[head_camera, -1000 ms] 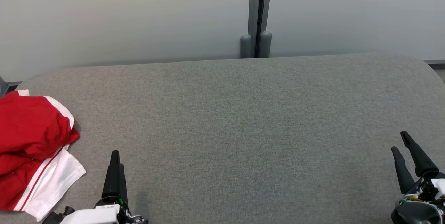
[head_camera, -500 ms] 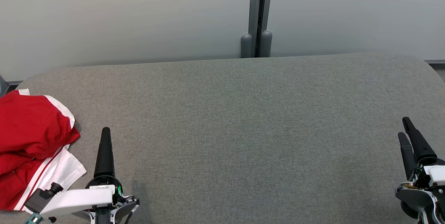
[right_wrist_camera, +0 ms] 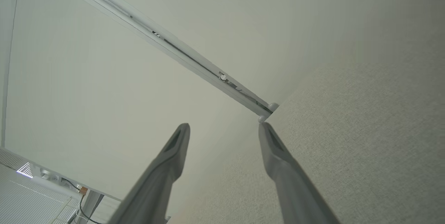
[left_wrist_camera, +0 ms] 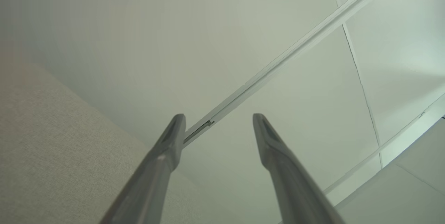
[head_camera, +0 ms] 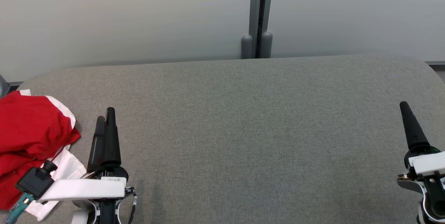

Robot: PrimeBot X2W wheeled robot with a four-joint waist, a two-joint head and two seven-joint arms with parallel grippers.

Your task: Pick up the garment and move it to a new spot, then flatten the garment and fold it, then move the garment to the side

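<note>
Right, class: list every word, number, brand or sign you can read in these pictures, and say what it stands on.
Small label on the left tool's white base: dark print, too small to read.
Red and white garment: no print visible.
Nothing else legible.

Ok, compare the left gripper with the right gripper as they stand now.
The left gripper stands close beside the red-and-white garment; the right gripper stands at the far right of the grey padded table, far from it. In the head view the left gripper shows both fingers, nearly overlapping; the right gripper shows as one finger, edge-on. Shared: both are open, empty and point toward the back wall.
</note>
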